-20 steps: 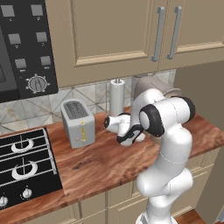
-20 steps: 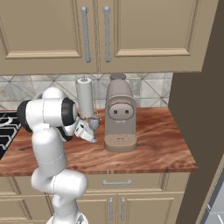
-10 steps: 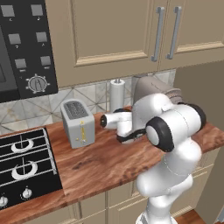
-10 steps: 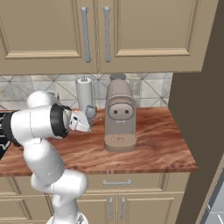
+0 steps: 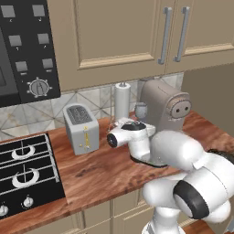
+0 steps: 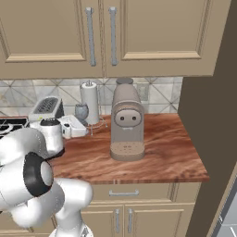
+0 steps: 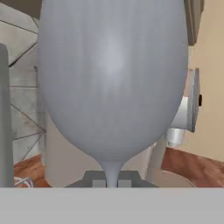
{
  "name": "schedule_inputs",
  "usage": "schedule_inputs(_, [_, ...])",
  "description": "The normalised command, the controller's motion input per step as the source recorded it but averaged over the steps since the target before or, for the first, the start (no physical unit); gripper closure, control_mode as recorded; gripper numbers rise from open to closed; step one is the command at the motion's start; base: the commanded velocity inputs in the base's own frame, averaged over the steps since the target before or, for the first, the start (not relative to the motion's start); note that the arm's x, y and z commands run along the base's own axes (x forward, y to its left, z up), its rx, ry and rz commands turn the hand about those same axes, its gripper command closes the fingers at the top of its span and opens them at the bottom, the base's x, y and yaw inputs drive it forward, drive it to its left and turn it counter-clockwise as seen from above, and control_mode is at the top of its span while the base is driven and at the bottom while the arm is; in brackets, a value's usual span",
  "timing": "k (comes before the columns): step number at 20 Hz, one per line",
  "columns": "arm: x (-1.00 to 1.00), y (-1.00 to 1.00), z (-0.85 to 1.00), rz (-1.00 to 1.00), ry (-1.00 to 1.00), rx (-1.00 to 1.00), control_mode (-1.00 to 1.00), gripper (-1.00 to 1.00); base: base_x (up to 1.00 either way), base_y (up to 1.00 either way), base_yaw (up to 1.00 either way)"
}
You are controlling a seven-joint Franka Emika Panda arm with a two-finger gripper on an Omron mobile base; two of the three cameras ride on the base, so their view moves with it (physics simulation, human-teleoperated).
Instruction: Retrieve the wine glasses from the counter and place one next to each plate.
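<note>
Gripper [image 7: 112, 181] pinched tight on the thin stem of a translucent blue-grey stemmed wine glass [image 7: 114, 83], fingertips [image 7: 99, 180] either side just under the rounded bowl. Glass [image 6: 81, 111] is held upright above the reddish-brown wood-grain counter [image 6: 162, 148], beside the white paper-towel roll [image 6: 90, 102], near the beige coffee machine [image 6: 126, 121]. Silver toaster [image 5: 81, 129] sits further left.

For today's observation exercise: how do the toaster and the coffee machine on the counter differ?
The toaster is a low silver-grey box with slots on top; the coffee machine is a tall, rounded, brownish-beige column. The toaster sits near the stove, the coffee machine beside the paper towel roll. Both stand upright on the wooden counter.
</note>
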Motion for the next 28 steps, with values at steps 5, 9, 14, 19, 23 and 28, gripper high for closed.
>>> schedule_inputs(5, [-0.94,0.01,0.97,0.35,0.09,-0.22,-1.0,1.0,0.0,0.0,0.0])
schedule_inputs(9, [-0.89,0.0,0.79,0.39,0.09,-0.2,-1.0,1.0,0.0,0.0,0.0])
schedule_inputs(14, [-0.74,0.0,0.69,0.45,0.07,-0.12,-1.0,1.0,0.0,0.0,0.0])
schedule_inputs(19, [-0.6,-0.12,0.29,0.28,0.1,0.04,-1.0,1.0,0.0,0.0,0.0])
schedule_inputs(23, [-0.71,-0.17,0.0,0.0,0.16,0.15,-1.0,1.0,0.0,0.0,0.0])
schedule_inputs(28, [-0.83,-0.35,0.0,0.0,0.18,0.18,-1.0,1.0,0.0,0.0,0.0])
